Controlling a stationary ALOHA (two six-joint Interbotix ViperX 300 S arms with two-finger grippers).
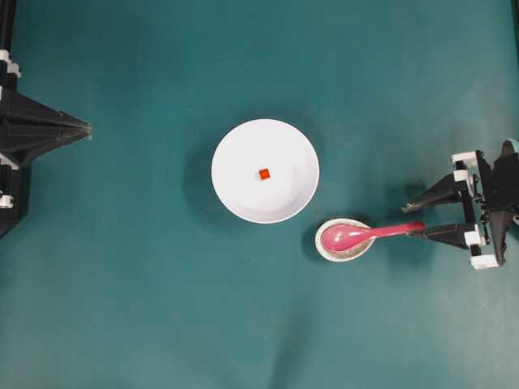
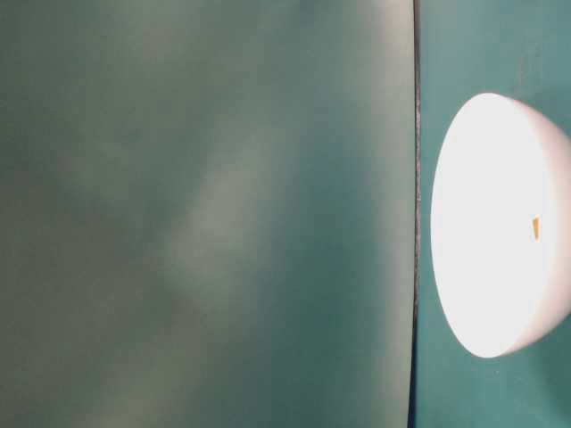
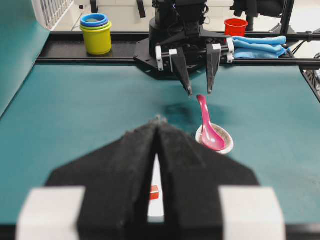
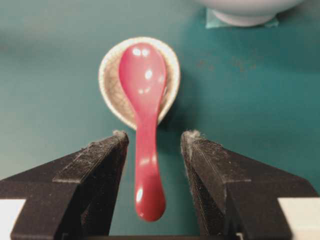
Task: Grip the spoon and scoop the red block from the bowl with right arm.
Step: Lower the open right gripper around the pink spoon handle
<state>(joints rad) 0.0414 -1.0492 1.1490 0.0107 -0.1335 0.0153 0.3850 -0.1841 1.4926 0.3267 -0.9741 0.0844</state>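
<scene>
My right gripper (image 4: 152, 145) stands spread wide with one finger on each side of the spoon (image 4: 145, 100) handle and touching neither side, placed so that closing would pinch the handle; nothing is held yet. The spoon rests with its scoop in a small speckled dish (image 1: 345, 241) toward the right edge of the worktop (image 1: 122, 284), which props the handle clear of the surface, I judge for easy pinching. The red block (image 1: 264, 173) lies mid-worktop in the white bowl (image 1: 235, 146) just beside the dish, while my left gripper (image 1: 85, 127), pressed together, is parked at the left edge, out of the way.

Speckled dish (image 1: 346, 251), cups (image 3: 96, 34) (stacked, bkgd)
</scene>
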